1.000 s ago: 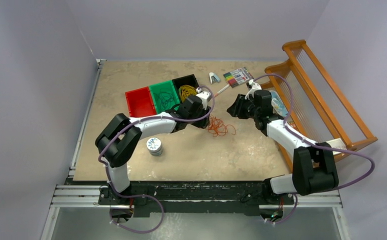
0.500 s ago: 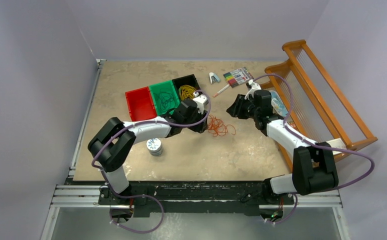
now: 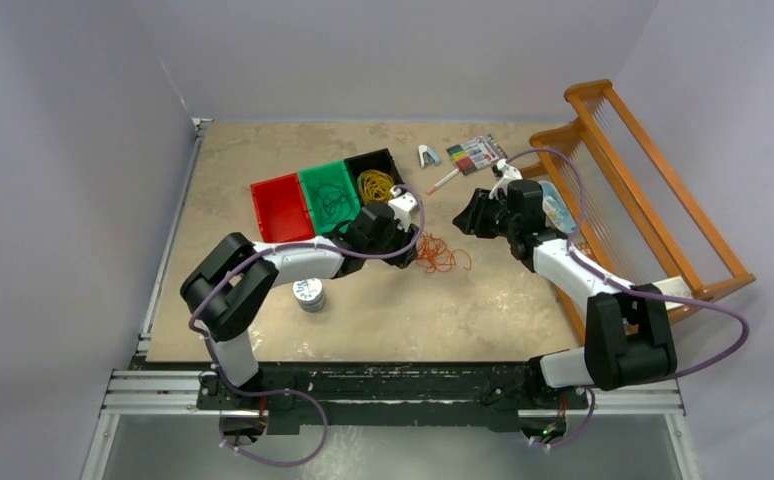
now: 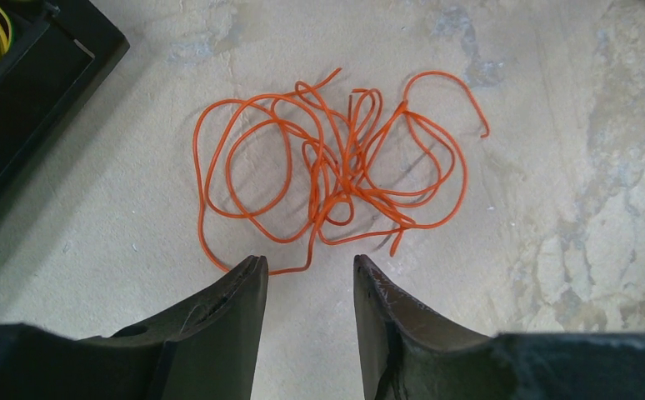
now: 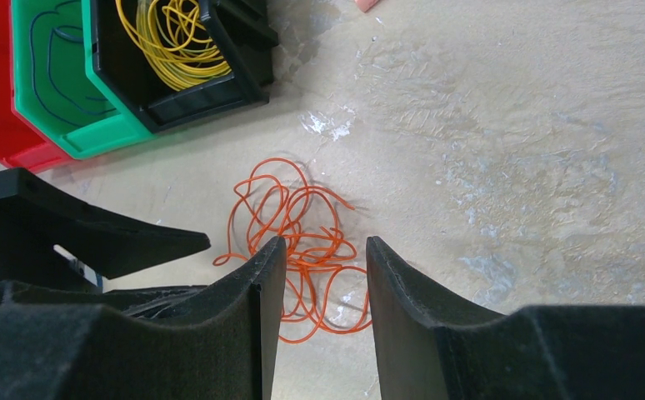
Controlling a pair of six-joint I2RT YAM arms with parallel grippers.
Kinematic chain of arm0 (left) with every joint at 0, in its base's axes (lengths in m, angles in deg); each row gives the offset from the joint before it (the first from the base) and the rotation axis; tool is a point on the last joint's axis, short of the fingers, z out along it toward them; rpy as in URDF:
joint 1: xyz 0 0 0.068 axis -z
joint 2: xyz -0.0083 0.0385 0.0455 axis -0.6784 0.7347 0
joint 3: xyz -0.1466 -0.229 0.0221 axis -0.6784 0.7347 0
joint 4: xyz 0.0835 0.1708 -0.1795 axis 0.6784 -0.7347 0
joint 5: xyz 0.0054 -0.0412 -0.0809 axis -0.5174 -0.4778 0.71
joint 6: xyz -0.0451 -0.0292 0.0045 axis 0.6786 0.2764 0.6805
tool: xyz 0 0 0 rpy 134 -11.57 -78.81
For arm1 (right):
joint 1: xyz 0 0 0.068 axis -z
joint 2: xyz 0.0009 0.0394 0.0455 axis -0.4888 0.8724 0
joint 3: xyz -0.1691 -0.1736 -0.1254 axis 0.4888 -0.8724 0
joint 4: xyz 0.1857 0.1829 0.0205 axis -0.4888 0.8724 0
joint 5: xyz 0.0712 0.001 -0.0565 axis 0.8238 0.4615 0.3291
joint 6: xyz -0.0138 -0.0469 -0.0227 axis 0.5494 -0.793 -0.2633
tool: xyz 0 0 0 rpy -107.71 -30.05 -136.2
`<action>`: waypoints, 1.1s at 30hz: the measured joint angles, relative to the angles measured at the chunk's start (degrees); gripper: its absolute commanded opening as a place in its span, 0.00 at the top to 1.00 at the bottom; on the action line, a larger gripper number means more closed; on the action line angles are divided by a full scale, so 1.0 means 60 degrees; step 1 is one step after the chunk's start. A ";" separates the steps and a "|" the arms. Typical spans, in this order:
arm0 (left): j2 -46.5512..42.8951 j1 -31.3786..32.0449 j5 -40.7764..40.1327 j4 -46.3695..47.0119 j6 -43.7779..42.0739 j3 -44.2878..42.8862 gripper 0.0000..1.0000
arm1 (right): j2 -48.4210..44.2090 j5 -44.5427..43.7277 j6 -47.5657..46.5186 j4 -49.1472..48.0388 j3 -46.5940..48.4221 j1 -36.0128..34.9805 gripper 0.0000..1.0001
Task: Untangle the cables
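Observation:
A tangle of orange cable (image 3: 439,255) (image 4: 336,171) (image 5: 301,223) lies loose on the table. My left gripper (image 3: 410,243) (image 4: 307,262) hovers at its left edge, open, with only bare table between the fingers and one strand just past the tips. My right gripper (image 3: 463,218) (image 5: 326,242) hangs above and to the right of the tangle, open and holding nothing. Yellow cables (image 3: 373,183) (image 5: 172,37) sit coiled in the black bin (image 3: 385,160) (image 5: 211,93). A dark cable (image 3: 335,203) (image 5: 52,79) lies in the green bin (image 3: 315,176) (image 5: 77,137).
A red bin (image 3: 281,205) adjoins the green one. A small silver tin (image 3: 310,292) stands near the left arm. A marker pack (image 3: 477,153), a pen (image 3: 443,180) and a small clip-like tool (image 3: 429,155) lie at the back. A wooden rack (image 3: 653,190) lines the right edge.
The left arm has drawn its wrist slightly back and lower beside the orange tangle, jaws a touch wider. The right arm and the cables have not moved.

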 measured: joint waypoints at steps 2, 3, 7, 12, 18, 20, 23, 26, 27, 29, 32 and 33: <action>0.0157 0.0000 -0.0080 0.0095 -0.0091 -0.0004 0.59 | 0.0000 0.0000 -0.0004 0.0000 0.0000 0.0000 0.57; 0.0259 0.0000 -0.0109 0.0117 -0.0171 -0.0015 0.59 | 0.0000 0.0000 0.0000 0.0000 0.0000 0.0000 0.57; 0.0685 0.0000 -0.0171 0.0117 -0.0324 -0.0160 0.69 | 0.0000 0.0000 -0.0004 0.0004 0.0004 0.0000 0.57; 0.0823 0.0000 -0.0171 0.0160 -0.0419 -0.0168 0.94 | 0.0000 0.0000 -0.0004 0.0004 0.0004 0.0000 0.57; 0.0783 0.0000 -0.0306 0.0331 -0.0415 -0.0186 1.00 | 0.0000 0.0004 -0.0007 0.0000 0.0004 0.0000 0.57; 0.0648 0.0000 -0.0484 0.0277 -0.0412 -0.0186 1.00 | -0.0004 0.0011 -0.0015 -0.0036 0.0004 0.0000 0.55; 0.0197 0.0000 -0.0776 0.0178 -0.0408 -0.0186 1.00 | -0.0047 0.0106 -0.0095 -0.0273 -0.0015 0.0000 0.50; -0.0532 0.0000 -0.1067 -0.0226 -0.0408 -0.0321 1.00 | -0.0270 0.0339 -0.0186 -0.0765 -0.0178 0.0000 0.47; -0.0769 0.0000 -0.1162 -0.0368 -0.0408 -0.0455 1.00 | -0.0382 0.0484 -0.0215 -0.0998 -0.0291 0.0000 0.46; -0.1129 0.0000 -0.1300 -0.0619 -0.0408 -0.0772 1.00 | -0.0488 0.0670 -0.0248 -0.1297 -0.0437 0.0000 0.45; -0.1636 0.0000 -0.1512 -0.0987 -0.0404 -0.1271 1.00 | -0.0488 0.1075 -0.0270 -0.1814 -0.0608 -0.0004 0.43; -0.1763 0.0000 -0.1577 -0.1129 -0.0404 -0.1457 1.00 | -0.0488 0.1184 -0.0288 -0.1967 -0.0656 -0.0018 0.41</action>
